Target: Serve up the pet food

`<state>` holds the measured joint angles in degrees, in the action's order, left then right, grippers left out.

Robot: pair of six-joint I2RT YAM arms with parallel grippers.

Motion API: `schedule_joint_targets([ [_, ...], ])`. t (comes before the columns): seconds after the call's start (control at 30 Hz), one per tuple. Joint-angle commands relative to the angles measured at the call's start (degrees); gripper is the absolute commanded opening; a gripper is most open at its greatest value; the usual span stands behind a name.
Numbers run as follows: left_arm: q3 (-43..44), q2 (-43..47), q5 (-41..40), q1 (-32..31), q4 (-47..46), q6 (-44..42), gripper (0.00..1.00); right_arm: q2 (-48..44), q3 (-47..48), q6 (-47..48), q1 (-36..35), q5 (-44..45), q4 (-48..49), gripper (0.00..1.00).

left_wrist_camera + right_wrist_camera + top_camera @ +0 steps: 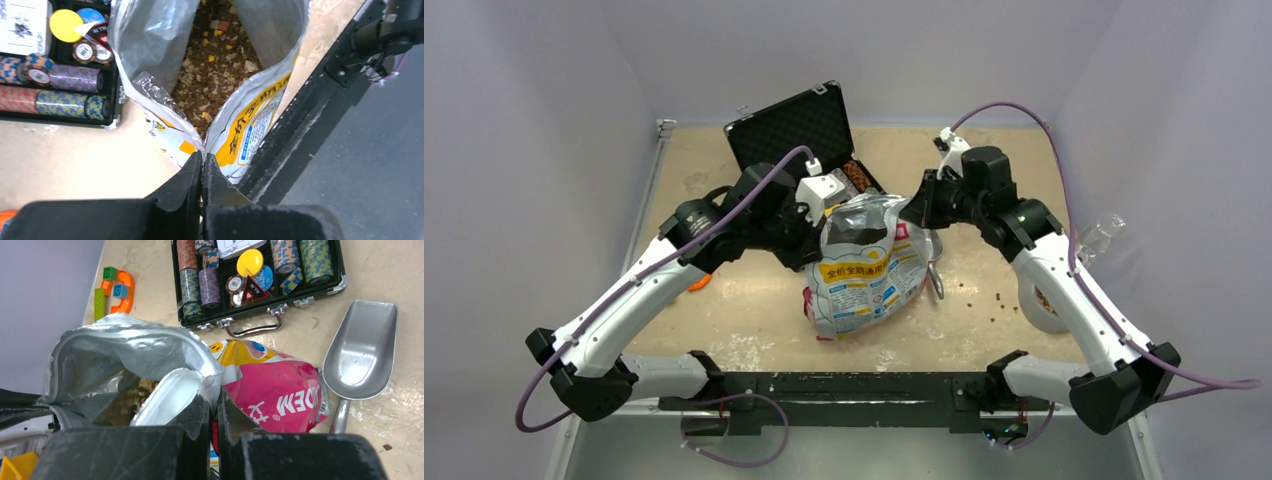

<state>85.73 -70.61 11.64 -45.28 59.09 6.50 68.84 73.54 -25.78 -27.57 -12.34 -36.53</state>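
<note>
Pet food (215,75) is seen inside the open bag (250,135): brown kibble mixed w/ paler flakes and a few yellow and pink bits, held in the lower part of the foil-lined interior.

At far left of the tabletop (754,320), an orange toy piece (701,283) is laid beside the left arm. The left fingers (202,172) are pressed together on the bag's rim, at a fold where two edges meet.

Behind the bag, a black case (335,287) is stood open w/ lid up. Poker chips (210,287) are stacked in rows in its compartments, w/ a yellow disc and some loose chips in the middle.

The bag is laid at centre, its mouth raised and spread betw. both arms, and its yellow-and-blue printed side is turned toward the near edge. The right fingers (215,412) are clamped on the opposite rim.

Just beside the bag's pink side, a metal scoop (362,347) is laid on the tabletop, bowl up, only bare metal shown. Further right, a few loose pellets (984,297) are scattered on the tabletop.
</note>
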Motion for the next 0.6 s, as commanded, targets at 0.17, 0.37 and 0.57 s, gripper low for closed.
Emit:
schedule_joint_targets([
  [0.17,-9.5,17.85,-17.04,0.34,-7.95,-0.1,0.0,-16.86,-17.42,31.46,11.64,-23.47,19.96,0.0],
  [0.37,-24.5,30.13,-2.61,0.31,-23.42,-5.21,0.0,-18.12,-22.89,40.69,14.35,-38.61,19.85,0.0],
  [0.57,-20.06,26.51,-0.88,0.36,-22.13,-6.24,0.0,-12.35,-9.55,51.56,6.85,-32.23,-0.74,0.61],
])
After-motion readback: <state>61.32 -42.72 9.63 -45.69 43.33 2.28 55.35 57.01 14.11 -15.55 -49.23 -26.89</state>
